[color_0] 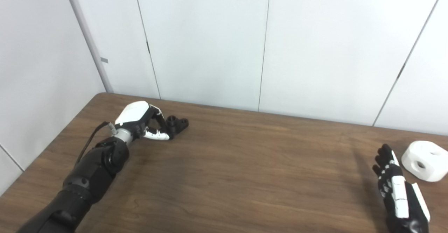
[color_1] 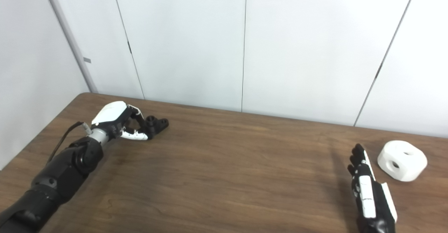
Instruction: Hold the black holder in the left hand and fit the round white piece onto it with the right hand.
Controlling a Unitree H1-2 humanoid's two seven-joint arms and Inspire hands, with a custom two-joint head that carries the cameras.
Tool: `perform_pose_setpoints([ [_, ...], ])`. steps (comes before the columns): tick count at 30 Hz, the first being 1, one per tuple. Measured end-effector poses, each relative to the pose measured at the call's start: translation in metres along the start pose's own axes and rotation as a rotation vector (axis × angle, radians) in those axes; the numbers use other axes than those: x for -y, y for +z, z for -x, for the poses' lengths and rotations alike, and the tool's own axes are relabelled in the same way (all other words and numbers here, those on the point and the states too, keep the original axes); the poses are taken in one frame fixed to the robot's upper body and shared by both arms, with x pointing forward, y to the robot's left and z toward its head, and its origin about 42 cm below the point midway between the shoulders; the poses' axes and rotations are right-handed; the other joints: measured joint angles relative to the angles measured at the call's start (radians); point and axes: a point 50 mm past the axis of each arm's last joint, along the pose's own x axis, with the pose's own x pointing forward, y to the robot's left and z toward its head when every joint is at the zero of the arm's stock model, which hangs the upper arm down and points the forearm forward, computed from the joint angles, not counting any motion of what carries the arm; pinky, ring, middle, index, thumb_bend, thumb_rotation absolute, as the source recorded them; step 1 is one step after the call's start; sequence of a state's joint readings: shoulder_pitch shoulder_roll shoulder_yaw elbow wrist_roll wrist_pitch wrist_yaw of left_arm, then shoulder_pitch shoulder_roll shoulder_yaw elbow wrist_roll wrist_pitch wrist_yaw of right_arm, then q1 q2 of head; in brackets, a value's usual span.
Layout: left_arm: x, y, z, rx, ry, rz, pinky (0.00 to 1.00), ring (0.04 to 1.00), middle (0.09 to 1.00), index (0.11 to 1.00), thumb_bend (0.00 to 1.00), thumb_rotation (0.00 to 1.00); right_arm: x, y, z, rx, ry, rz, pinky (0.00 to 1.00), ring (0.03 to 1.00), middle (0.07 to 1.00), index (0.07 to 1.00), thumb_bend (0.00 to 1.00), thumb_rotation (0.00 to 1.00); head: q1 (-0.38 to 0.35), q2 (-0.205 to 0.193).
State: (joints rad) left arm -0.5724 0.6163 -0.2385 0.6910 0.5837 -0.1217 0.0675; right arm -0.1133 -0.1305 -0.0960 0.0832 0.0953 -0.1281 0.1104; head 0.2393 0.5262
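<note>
Curling around the black holder [color_0: 176,124] at the bench's [color_0: 224,177] far left, the left hand [color_0: 140,119] appears to grip it for lifting. The right hand [color_0: 399,187], fingers extended and empty, waits just beside the round white piece [color_0: 425,160].

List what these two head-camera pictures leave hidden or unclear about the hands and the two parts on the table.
- Black holder: its near end is hidden by the left hand in both views, so whether it is gripped is unclear.
- Right hand: its wrist is cut off by the bottom edge in both views.
- Round white piece: its far side and underside face away; the left eye view's right edge crops it.
</note>
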Motion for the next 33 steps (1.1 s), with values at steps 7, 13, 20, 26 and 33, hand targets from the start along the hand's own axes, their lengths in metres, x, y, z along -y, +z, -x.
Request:
perform_pose_setpoints([
  [7, 0.002, 0.003, 0.001, 0.048, 0.005, -0.004, 0.81, 0.795, 0.675, 0.483, 0.52, 0.05, -0.001, 0.000, 0.000, 0.000, 0.000, -0.002, 1.00, 1.000, 1.000, 1.000, 0.41, 1.00, 0.000, -0.002],
  [13, 0.005, 0.011, 0.007, 0.092, 0.005, 0.002, 0.81, 0.823, 0.677, 0.484, 0.52, 0.05, -0.001, 0.000, -0.001, 0.001, 0.000, -0.003, 1.00, 1.000, 1.000, 1.000, 0.42, 1.00, -0.006, 0.002],
  [20, 0.018, 0.030, 0.017, 0.188, 0.007, 0.021, 0.89, 0.840, 0.665, 0.483, 0.52, 0.05, -0.001, 0.000, -0.001, 0.000, 0.002, 0.002, 1.00, 1.000, 1.000, 1.000, 0.43, 1.00, -0.031, 0.006],
  [26, 0.034, 0.064, 0.029, 0.303, 0.018, 0.044, 0.97, 0.857, 0.676, 0.482, 0.52, 0.05, -0.003, 0.000, -0.001, 0.001, 0.002, 0.000, 1.00, 1.000, 1.000, 0.999, 0.43, 1.00, -0.048, 0.011],
  [33, 0.040, 0.089, 0.046, 0.396, 0.016, 0.045, 0.98, 0.867, 0.674, 0.481, 0.52, 0.06, -0.007, 0.001, -0.001, 0.003, 0.007, 0.003, 1.00, 1.000, 1.000, 1.000, 0.41, 1.00, -0.080, 0.020],
])
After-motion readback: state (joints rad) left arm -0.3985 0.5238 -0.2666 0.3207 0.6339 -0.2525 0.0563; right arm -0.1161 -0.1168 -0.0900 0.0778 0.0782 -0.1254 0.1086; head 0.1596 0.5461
